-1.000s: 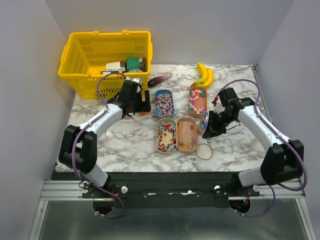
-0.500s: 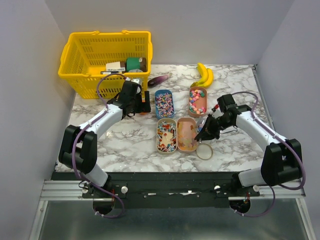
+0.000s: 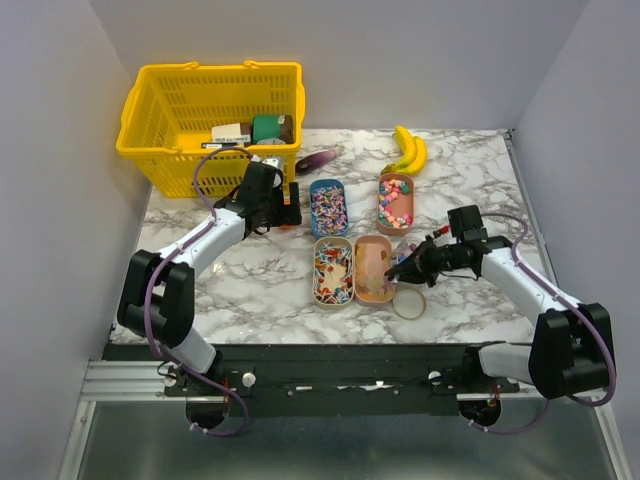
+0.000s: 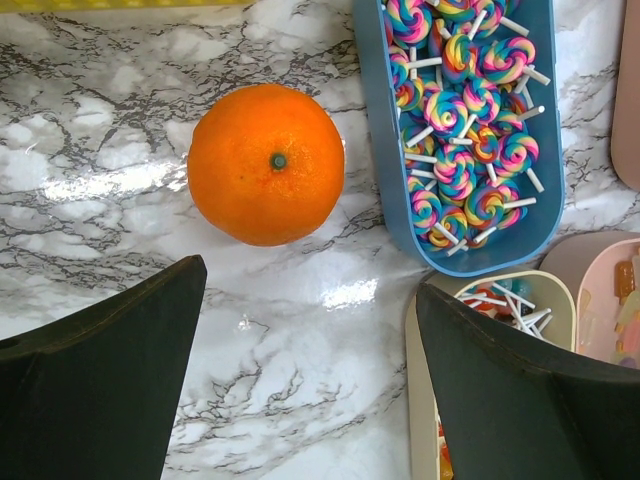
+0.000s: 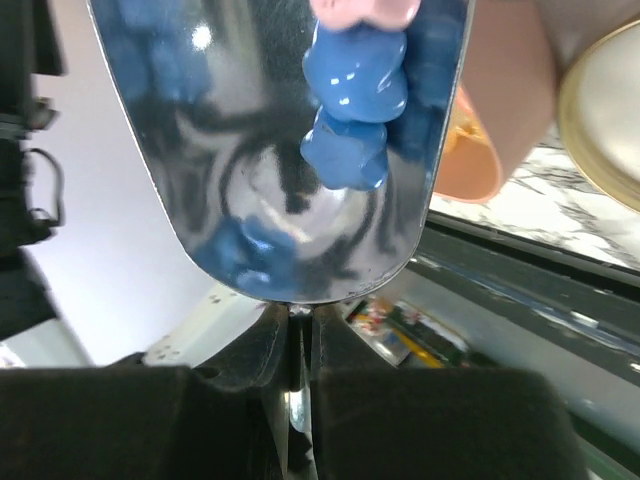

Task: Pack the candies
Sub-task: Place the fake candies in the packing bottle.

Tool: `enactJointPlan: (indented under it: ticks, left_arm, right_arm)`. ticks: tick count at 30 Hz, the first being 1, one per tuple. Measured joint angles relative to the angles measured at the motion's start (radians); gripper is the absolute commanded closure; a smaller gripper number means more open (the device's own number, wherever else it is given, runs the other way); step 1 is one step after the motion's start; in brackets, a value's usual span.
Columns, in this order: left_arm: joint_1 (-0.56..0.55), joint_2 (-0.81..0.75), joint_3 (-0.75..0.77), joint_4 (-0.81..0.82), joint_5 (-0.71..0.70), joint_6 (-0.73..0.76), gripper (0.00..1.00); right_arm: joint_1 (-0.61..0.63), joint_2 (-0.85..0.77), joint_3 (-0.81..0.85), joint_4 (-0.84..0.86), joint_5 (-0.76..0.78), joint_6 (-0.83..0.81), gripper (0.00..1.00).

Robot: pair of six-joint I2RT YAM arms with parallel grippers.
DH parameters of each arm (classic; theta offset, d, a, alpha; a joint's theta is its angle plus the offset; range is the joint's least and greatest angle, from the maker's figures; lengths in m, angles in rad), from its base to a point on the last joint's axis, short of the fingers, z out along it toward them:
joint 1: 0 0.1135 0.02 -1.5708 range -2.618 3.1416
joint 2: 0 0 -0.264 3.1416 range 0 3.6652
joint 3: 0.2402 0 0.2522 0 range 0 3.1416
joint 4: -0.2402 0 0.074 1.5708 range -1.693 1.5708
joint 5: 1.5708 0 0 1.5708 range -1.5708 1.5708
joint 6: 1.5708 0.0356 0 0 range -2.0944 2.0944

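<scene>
The candies lie in four oval trays: rainbow lollipops [image 4: 460, 110] in the blue tray [image 3: 328, 207], mixed sweets in the tan tray [image 3: 395, 200], more lollipops in the cream tray [image 3: 333, 270], pale sweets in the pink tray [image 3: 373, 268]. My right gripper [image 3: 420, 263] is shut on the handle of a metal scoop [image 5: 250, 180], which holds two blue candies [image 5: 345, 130] and a pink one [image 5: 365, 10], at the pink tray's right rim. In the wrist view the right gripper [image 5: 300, 340] clamps the handle. My left gripper [image 4: 310, 340] is open and empty, just short of the orange [image 4: 266, 163].
A yellow basket [image 3: 210, 110] with boxes and a can stands at the back left. Bananas [image 3: 408, 150] and a purple object [image 3: 318, 158] lie at the back. A round lid [image 3: 408, 302] lies near the pink tray's front right.
My right arm has shifted a little to the left, keeping the scoop at the pink tray's right side. The left arm has not moved.
</scene>
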Motion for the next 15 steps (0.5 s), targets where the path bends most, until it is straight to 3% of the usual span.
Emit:
enactJointPlan:
  ticks: [15]
  left_arm:
    - [0.000,0.000,-0.004,0.001,-0.009,0.000,0.01]
  right_arm:
    - [-0.037,-0.038,-0.066,0.177,-0.104,0.201,0.99]
